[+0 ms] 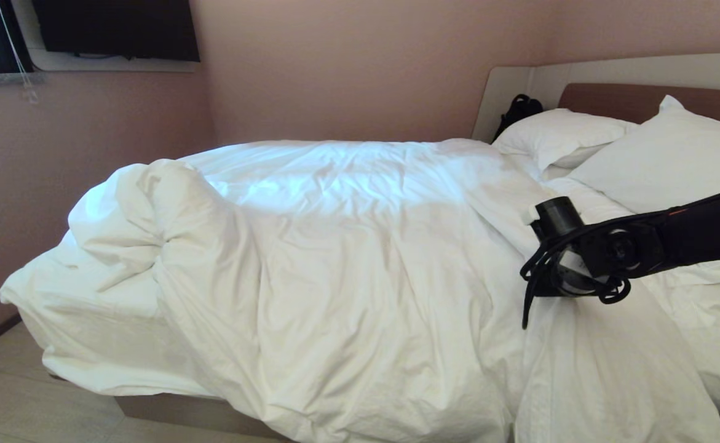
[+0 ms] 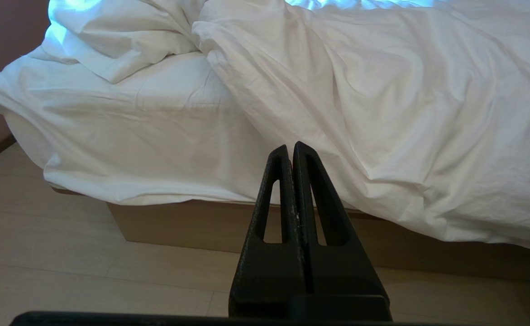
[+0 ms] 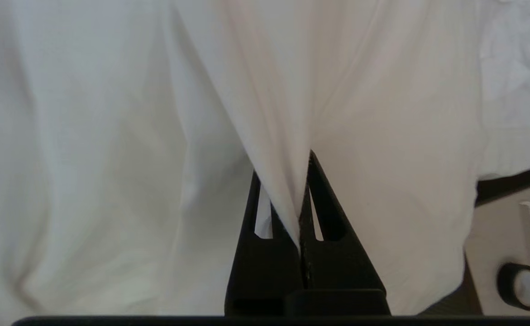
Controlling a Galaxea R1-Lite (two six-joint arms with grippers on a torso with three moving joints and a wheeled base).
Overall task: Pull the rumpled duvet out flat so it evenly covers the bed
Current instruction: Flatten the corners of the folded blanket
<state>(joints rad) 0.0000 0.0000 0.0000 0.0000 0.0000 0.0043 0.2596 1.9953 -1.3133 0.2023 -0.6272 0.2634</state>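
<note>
The white duvet (image 1: 347,246) lies creased across the bed (image 1: 169,409), with a rumpled heap (image 1: 150,209) at the foot end. There the mattress sheet (image 1: 89,320) is bare at the near corner. My right arm (image 1: 642,246) reaches in from the right over the duvet's near side, close to the pillows. In the right wrist view my right gripper (image 3: 284,172) is shut on a raised fold of the duvet (image 3: 274,113). My left gripper (image 2: 291,146) is shut on nothing and hangs low beside the bed, facing the tan base (image 2: 179,226) and the hanging duvet (image 2: 382,113).
Two white pillows (image 1: 562,132) (image 1: 673,160) lean at the brown headboard (image 1: 618,98). A black bag (image 1: 516,111) sits by the headboard's far end. The pink wall runs behind the bed, and a dark screen (image 1: 114,27) hangs at top left. Pale wood floor (image 1: 15,400) shows at the foot.
</note>
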